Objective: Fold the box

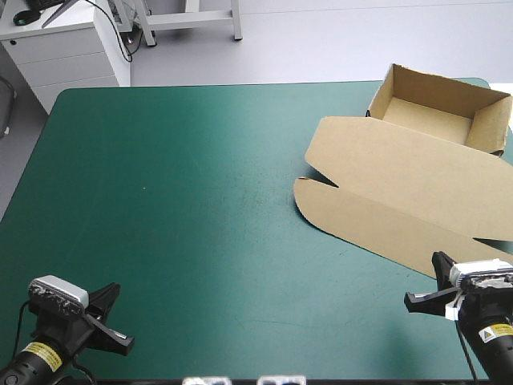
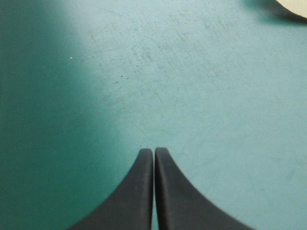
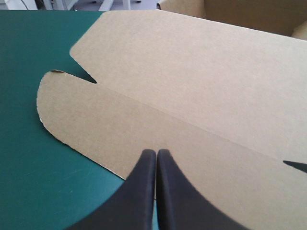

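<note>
The brown box (image 1: 401,184) lies at the table's right side as an open tray (image 1: 441,108) near the far right corner, its lid flat toward the front. My right gripper (image 1: 433,281) is shut and empty near the front right corner, its tips just short of the lid's front flap (image 3: 144,129). My left gripper (image 1: 116,317) rests shut near the front left corner, far from the box. In the left wrist view the left gripper (image 2: 154,152) points over bare teal-green cover (image 2: 192,96), with a corner of the box (image 2: 295,7) far ahead.
The teal-green table (image 1: 176,208) stretches bare between the two arms. A white cabinet (image 1: 72,48) stands beyond the far left corner.
</note>
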`<action>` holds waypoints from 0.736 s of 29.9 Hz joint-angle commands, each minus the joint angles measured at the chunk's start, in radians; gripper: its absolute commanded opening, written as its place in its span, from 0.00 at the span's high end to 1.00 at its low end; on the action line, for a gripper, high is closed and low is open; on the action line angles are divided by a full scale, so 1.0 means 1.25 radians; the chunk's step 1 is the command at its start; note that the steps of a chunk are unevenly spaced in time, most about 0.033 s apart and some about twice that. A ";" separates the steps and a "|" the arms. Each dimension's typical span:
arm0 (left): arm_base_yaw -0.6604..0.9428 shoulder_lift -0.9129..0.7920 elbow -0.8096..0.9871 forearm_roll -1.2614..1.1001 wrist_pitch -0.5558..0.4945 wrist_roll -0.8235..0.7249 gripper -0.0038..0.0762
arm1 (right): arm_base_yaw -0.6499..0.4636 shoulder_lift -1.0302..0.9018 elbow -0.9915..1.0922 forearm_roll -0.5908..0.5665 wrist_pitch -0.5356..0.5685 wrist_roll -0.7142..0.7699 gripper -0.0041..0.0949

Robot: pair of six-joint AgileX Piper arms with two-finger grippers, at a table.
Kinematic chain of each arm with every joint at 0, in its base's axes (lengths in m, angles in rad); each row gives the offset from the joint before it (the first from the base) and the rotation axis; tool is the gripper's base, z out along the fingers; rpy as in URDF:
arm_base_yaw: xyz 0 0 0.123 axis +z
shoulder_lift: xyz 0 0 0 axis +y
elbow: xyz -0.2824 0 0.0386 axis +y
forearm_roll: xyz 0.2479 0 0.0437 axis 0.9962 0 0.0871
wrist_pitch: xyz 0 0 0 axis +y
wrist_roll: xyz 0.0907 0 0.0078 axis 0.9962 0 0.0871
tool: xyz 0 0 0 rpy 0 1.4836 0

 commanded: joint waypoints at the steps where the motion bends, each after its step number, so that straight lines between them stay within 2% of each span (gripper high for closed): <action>1: -0.005 0.009 -0.020 0.005 -0.055 -0.004 0.96 | -0.001 -0.012 -0.023 -0.057 -0.006 0.077 0.96; 4: -0.005 0.009 -0.020 0.005 -0.055 -0.004 0.96 | -0.001 -0.013 -0.026 -0.057 0.012 0.075 0.96; 9: -0.005 0.009 -0.020 0.005 -0.055 -0.004 0.96 | -0.001 -0.013 -0.050 -0.075 0.142 0.073 0.96; 22: -0.005 0.009 -0.020 0.005 -0.055 -0.004 0.96 | 0.018 -0.014 -0.054 -0.074 0.151 0.073 0.96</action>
